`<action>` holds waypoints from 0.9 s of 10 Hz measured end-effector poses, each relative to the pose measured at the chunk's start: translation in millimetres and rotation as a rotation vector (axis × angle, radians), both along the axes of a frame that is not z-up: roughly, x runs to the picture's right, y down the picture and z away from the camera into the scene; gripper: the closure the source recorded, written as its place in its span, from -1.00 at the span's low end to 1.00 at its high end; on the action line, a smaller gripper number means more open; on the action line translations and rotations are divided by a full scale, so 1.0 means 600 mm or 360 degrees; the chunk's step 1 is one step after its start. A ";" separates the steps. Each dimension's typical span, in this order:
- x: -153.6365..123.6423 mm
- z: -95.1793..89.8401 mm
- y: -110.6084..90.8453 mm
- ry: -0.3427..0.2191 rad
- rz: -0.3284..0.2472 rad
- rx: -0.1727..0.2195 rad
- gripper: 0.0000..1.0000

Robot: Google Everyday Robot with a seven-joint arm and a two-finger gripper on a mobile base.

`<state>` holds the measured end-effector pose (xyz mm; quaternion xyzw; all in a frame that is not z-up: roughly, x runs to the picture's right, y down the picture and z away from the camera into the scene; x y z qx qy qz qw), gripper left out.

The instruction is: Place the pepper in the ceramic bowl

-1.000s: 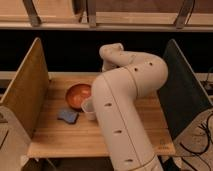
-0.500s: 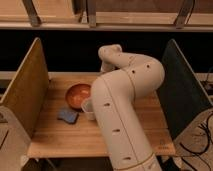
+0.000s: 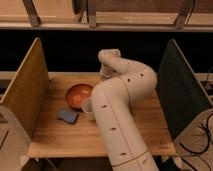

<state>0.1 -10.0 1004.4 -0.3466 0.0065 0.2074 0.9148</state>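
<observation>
The ceramic bowl (image 3: pixel 78 95) is round, glossy and orange-brown, and stands on the wooden table (image 3: pixel 145 117) left of centre. My white arm rises from the front, bends to the right and curls back over the table. My gripper (image 3: pixel 103 75) hangs at the arm's end just behind the bowl's right rim, mostly hidden by the arm. No pepper shows; it is hidden or out of view.
A blue pad (image 3: pixel 68 115) lies in front of the bowl. A small pale container (image 3: pixel 88 107) stands at the bowl's front right, against my arm. A tan side panel (image 3: pixel 27 90) stands on the left and a dark one (image 3: pixel 180 90) on the right.
</observation>
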 end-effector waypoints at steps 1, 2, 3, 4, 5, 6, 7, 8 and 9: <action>-0.002 0.007 0.011 0.0002 -0.0001 -0.0039 -0.60; -0.005 0.014 0.020 0.0002 -0.0003 -0.0070 -0.60; -0.008 0.018 0.026 0.0001 -0.0006 -0.0093 -0.60; -0.012 0.026 0.034 0.0002 -0.0014 -0.0121 -0.54; -0.012 0.030 0.037 0.0004 -0.0021 -0.0135 -0.38; -0.012 0.034 0.036 0.0007 -0.0026 -0.0133 -0.20; -0.011 0.039 0.033 0.0011 -0.0028 -0.0127 -0.01; -0.010 0.043 0.031 0.0014 -0.0025 -0.0126 0.24; -0.011 0.044 0.028 0.0013 -0.0022 -0.0125 0.45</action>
